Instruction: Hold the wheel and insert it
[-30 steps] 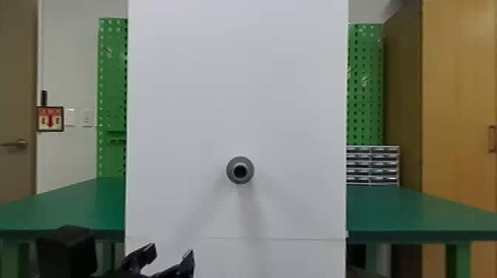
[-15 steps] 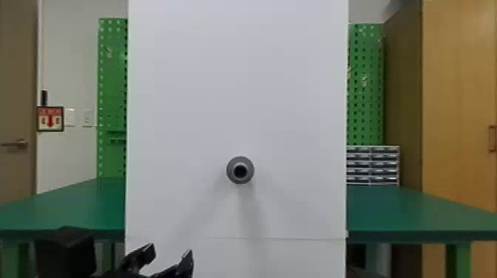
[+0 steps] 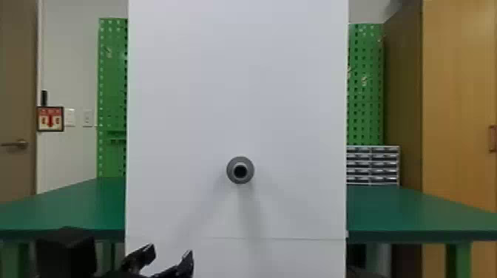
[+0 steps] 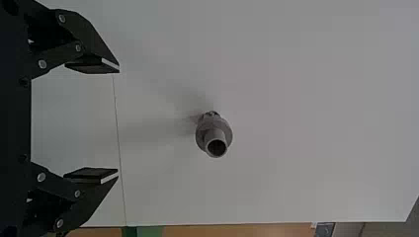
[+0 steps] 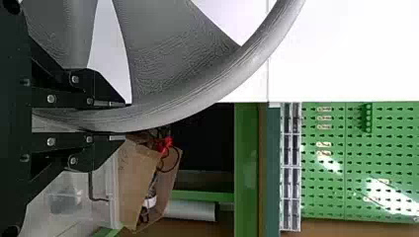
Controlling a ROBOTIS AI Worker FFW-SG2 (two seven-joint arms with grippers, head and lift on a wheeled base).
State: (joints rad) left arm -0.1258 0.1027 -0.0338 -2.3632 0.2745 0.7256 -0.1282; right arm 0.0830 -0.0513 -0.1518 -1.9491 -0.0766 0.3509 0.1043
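Note:
At the bottom left of the head view is my left gripper (image 3: pixel 170 255), its fingers apart with nothing between them. A grey round shaft with a hollow end (image 3: pixel 240 170) sticks out of the white panel (image 3: pixel 236 92), up and to the right of that gripper. In the left wrist view, the left gripper (image 4: pixel 118 122) stands open, and the shaft (image 4: pixel 214 136) points out from the panel beyond its fingertips. The right wrist view has the right gripper (image 5: pixel 123 121) shut on the rim of the grey wheel (image 5: pixel 197 96), whose broad spokes reach past the picture's edge.
Green tables (image 3: pixel 403 207) stand on both sides behind the panel. A small drawer cabinet (image 3: pixel 373 164) is at the back right, near a wooden cabinet (image 3: pixel 458 111). In the right wrist view, a cardboard box (image 5: pixel 136 185) with cables sits beside a clear plastic bin (image 5: pixel 69 197).

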